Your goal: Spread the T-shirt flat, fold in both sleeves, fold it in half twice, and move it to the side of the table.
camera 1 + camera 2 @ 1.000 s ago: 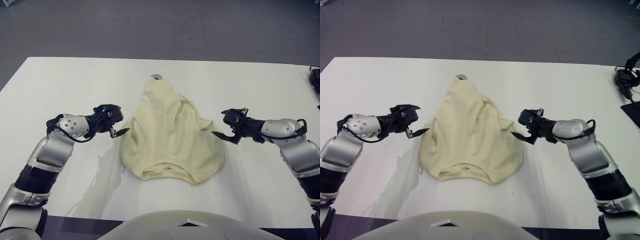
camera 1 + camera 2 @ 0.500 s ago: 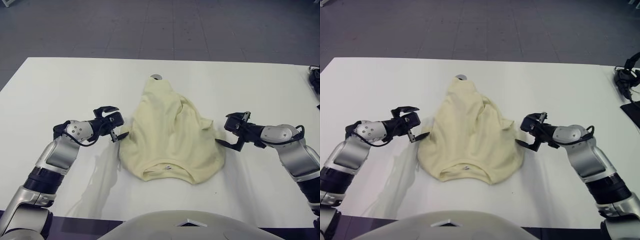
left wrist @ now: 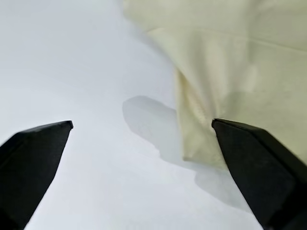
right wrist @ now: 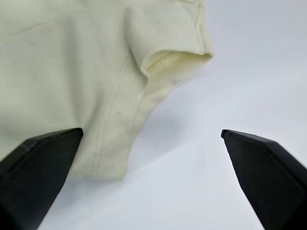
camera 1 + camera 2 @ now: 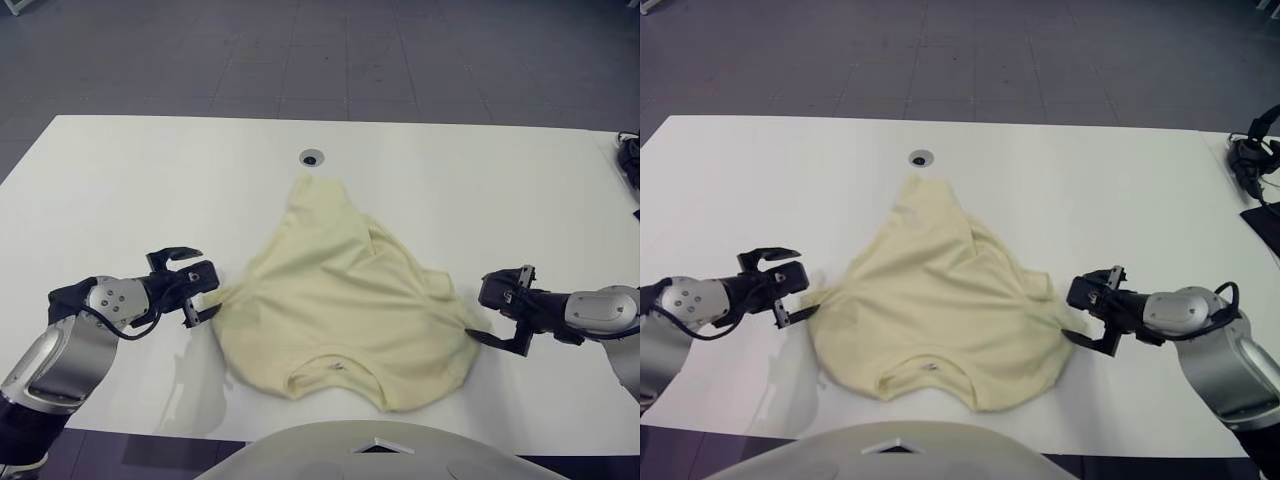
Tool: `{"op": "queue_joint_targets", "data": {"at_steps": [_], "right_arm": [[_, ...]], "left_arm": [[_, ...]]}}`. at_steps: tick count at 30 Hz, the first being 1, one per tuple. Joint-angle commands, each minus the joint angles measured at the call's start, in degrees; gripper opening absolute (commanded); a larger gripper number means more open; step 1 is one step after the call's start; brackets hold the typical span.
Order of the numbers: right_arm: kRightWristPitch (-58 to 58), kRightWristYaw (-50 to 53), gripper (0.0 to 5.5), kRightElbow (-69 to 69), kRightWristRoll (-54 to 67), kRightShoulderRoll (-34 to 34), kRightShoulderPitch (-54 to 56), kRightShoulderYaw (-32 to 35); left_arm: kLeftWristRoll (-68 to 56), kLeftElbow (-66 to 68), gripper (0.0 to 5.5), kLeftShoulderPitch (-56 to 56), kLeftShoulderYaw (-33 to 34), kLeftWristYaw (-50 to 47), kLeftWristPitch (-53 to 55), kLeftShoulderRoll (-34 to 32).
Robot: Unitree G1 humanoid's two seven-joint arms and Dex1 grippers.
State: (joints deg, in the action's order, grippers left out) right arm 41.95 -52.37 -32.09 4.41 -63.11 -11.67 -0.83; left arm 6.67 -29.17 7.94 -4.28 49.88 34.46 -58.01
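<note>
Position check: T-shirt [image 5: 340, 300] is found bunched at mid-bench [image 5: 120, 170], collar toward the robot, long axis running away toward the far edge. It lies between the arms. The left pincer [image 5: 197, 287] is set at its left margin and the right pincer [image 5: 495, 303] at its right margin (contact cannot be settled). Both pincers are seen wide, nothing clamped. Spreading is judged unfinished; opposite outward pulls would be needed, each side taken by its nearer arm.

The T-shirt [image 5: 345, 300] is lying on the table [image 5: 150, 170], my left gripper [image 5: 205, 288] sitting at its nine o'clock, my right gripper [image 5: 498, 305] at three, a hole [image 5: 312, 157] at twelve.
</note>
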Motion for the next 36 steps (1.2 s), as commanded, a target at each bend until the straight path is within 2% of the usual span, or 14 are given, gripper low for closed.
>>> {"op": "queue_joint_targets", "data": {"at_steps": [1,3,5,10,14,17,21,25,31,36], "right_arm": [[7.4,-1.8,5.37,0.2,10.8,3.7,12.1,8.9],[10.7,-1.8,5.37,2.2,14.6,4.4,17.8,11.0],[14.7,-0.6,5.37,7.7,18.8,9.6,26.7,9.5],[16.2,3.9,5.37,30.0,19.5,26.5,42.2,0.1],[11.3,2.9,5.37,46.1,16.9,32.6,49.1,-4.6],[7.2,2.5,5.37,51.7,14.1,33.8,51.7,-7.3],[2.5,1.8,4.8,52.7,10.0,33.8,51.8,-11.2],[-3.2,2.5,5.38,54.3,5.3,34.4,50.5,-14.6],[-14.7,8.7,5.38,61.7,-5.2,35.4,50.5,-19.4],[-18.8,10.3,5.38,65.6,-9.6,35.0,49.8,-20.6]], "left_arm": [[-7.6,-1.4,5.4,-7.5,7.3,3.6,3.9,-0.4],[-10.3,-0.1,5.4,-14.2,8.7,3.9,4.6,0.1],[-11.7,2.3,5.4,-22.3,6.3,2.0,5.0,4.1],[-6.3,12.2,5.4,-31.0,-7.7,-4.1,-0.6,15.7],[2.2,22.1,5.4,-31.9,-18.3,-9.0,-8.4,21.9],[4.6,22.9,5.4,-30.1,-21.2,-9.2,-10.7,23.0],[7.0,23.0,5.4,-28.8,-22.9,-9.5,-11.7,23.7],[7.6,22.8,5.4,-28.4,-22.6,-9.3,-11.5,24.3],[7.9,22.6,5.4,-28.5,-21.8,-9.1,-11.4,23.8],[8.1,22.2,5.4,-28.0,-21.2,-9.2,-10.9,23.7]]}}
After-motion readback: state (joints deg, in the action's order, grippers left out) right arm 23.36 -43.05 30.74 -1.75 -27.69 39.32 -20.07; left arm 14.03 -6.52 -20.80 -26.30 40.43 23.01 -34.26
